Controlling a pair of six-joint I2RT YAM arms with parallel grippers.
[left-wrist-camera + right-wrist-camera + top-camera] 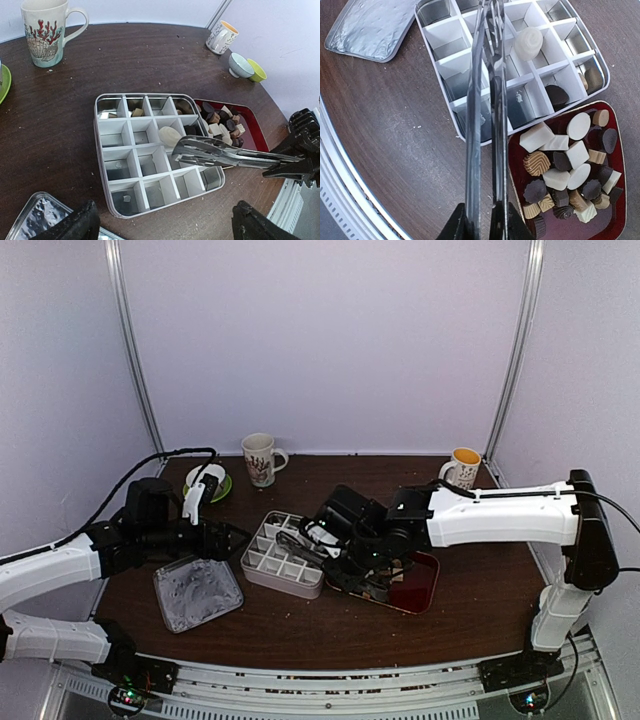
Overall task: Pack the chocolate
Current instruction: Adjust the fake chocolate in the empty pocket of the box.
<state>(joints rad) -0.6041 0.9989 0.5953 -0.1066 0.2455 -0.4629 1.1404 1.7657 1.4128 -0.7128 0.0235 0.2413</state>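
Note:
A tin box [283, 582] with white dividers sits mid-table. A red tray [415, 590] to its right holds several white, tan and dark chocolates [570, 170]. My right gripper [487, 227] is shut on long metal tongs [487, 125], whose tips reach over the box [445, 35]. A white chocolate [528, 42] lies in a cell just beside the tong tips; it also shows in the left wrist view [170, 135]. A dark piece [555, 94] and a tan piece [593, 77] lie in other cells. My left gripper [165, 227] is open and empty, near the box's front left edge.
The silver lid [197, 592] lies to the box's left. A patterned mug [260, 458] and a green saucer with a white cup [207, 482] stand at the back left. A yellow-lined mug [463, 468] stands at the back right, with two small bowls [242, 65] beside it.

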